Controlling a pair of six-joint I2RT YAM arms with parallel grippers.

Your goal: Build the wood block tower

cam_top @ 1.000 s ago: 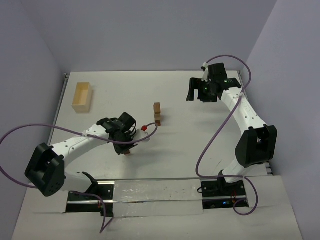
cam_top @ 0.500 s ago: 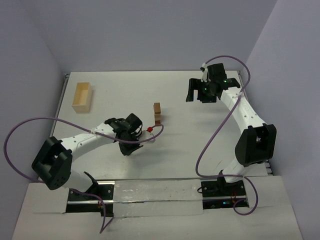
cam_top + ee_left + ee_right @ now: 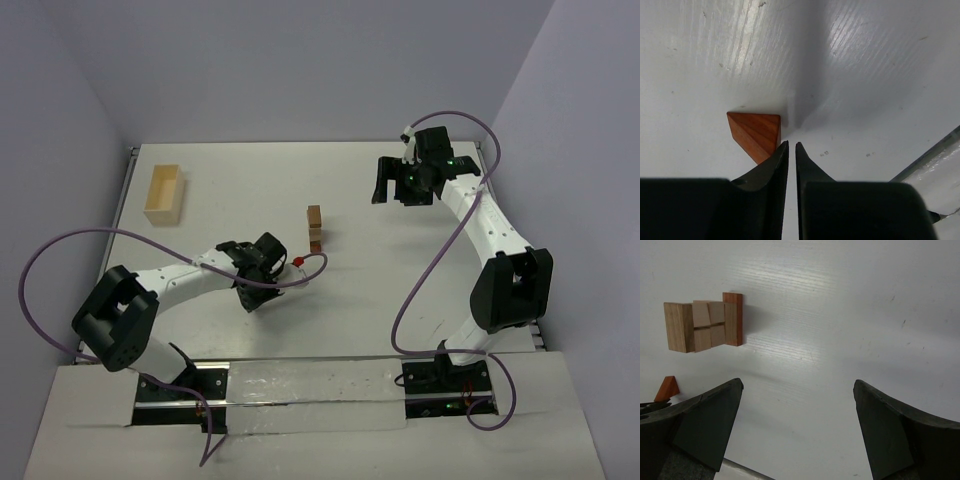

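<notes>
Your left gripper (image 3: 792,144) is nearly pressed together, empty, beside the reddish wedge block (image 3: 757,132); spread it, then straddle the block squarely.

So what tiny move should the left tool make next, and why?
Probably open up and shift sideways over the reddish block. The left tool is nearly closed on nothing, and the block lies just beside its tip, outside the narrow gap. It would need to be gripped before it can go onto the tower.

Free tabletop (image 3: 360,260) around lone tower (image 3: 314,228)
</notes>
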